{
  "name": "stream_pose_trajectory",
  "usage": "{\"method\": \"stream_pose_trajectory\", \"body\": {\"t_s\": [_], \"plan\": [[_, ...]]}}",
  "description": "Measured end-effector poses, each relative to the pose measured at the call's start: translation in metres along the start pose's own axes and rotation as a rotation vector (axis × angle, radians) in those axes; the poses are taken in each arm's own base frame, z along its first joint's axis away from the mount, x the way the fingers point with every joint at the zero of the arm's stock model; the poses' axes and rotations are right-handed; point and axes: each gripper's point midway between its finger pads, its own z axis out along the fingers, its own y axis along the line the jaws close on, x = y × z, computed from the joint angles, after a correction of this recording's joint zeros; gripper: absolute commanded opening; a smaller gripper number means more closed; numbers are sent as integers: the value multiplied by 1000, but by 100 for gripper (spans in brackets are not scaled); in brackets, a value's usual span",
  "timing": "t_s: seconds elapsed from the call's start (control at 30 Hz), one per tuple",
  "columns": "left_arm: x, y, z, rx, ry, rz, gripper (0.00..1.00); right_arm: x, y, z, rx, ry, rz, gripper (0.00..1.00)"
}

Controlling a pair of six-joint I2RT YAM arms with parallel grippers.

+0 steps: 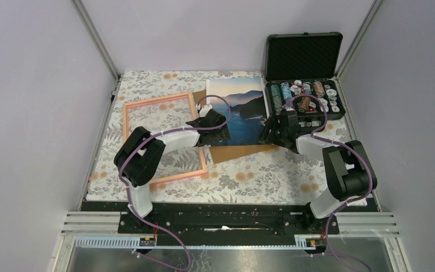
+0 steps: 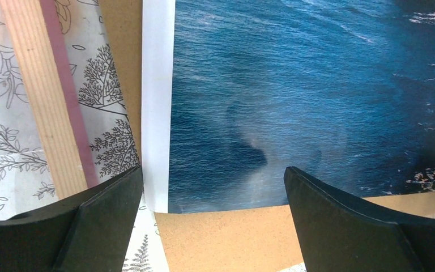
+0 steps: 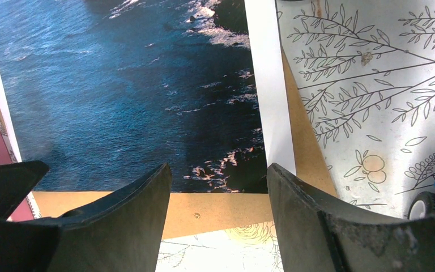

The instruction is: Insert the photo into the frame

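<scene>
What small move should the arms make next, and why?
Probably lower both to pinch the near edge of the photo. The left gripper and right gripper hover open above that edge, while the photo lies on the brown board beside the frame.

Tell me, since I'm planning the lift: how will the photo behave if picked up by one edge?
Probably floppy: the photo is a thin sheet lying flat on the brown backing board, so it may sag. Likely light, and apt to slide when pushed.

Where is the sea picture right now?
In the top view, the photo lies mid-table on a brown board, between the frame and the black case.
</scene>
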Motion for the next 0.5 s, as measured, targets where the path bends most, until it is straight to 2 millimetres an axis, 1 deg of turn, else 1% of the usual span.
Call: {"method": "stream_pose_trajectory", "body": {"t_s": [0.13, 0.27, 0.4, 0.5], "plan": [[0, -1, -4, 37, 15, -27, 99, 0, 1, 1, -5, -2, 0, 70], [-1, -1, -21, 105, 21, -59, 99, -2, 3, 4, -17, -10, -1, 70], [-16, -19, -34, 200, -4, -86, 99, -3, 4, 4, -21, -12, -1, 70], [-23, -29, -38, 253, -14, -100, 99, -3, 5, 4, -26, -10, -1, 70]]}}
